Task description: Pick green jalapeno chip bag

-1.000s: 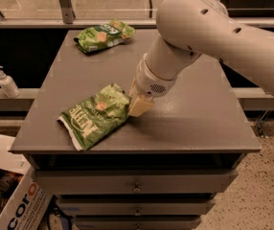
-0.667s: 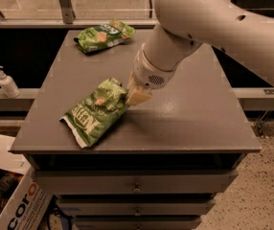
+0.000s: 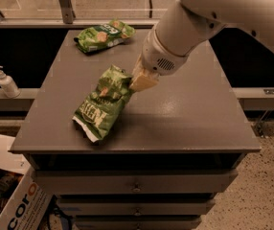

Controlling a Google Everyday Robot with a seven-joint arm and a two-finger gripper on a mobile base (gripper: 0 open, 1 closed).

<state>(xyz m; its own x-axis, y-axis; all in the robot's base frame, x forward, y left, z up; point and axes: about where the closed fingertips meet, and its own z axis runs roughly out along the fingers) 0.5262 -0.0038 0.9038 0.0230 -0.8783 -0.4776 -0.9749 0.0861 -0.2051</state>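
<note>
The pincer [image 3: 141,79] sits right at the upper right corner of the green jalapeno chip bag [image 3: 103,102], clenched on that crinkled end as far as I can make out. Its pale tips press into the foil there. That looks like a sensible hold, since the corner gives something thin to pinch where the puffed middle would slip. The bag slopes down and away from the pincer. Its white seam end rests low on the worktop [image 3: 189,114], so I would say the lift has barely begun. The thick white arm [image 3: 189,28] comes in from above and to the right of the bag, which leaves the bag's lettering side open to view.

Beyond the bag, towards the back edge, lies a smaller bright green snack bag [image 3: 103,34]. It is well apart and out of the way. The worktop is a plain grey slab topping a cabinet with drawers [image 3: 137,186] below the bag. Off to the left of the bag a pump bottle [image 3: 5,82] stands on a lower ledge. Nearer the floor on that side is a cardboard box [image 3: 17,205]. To the right of the bag there is speckled floor [image 3: 266,186].
</note>
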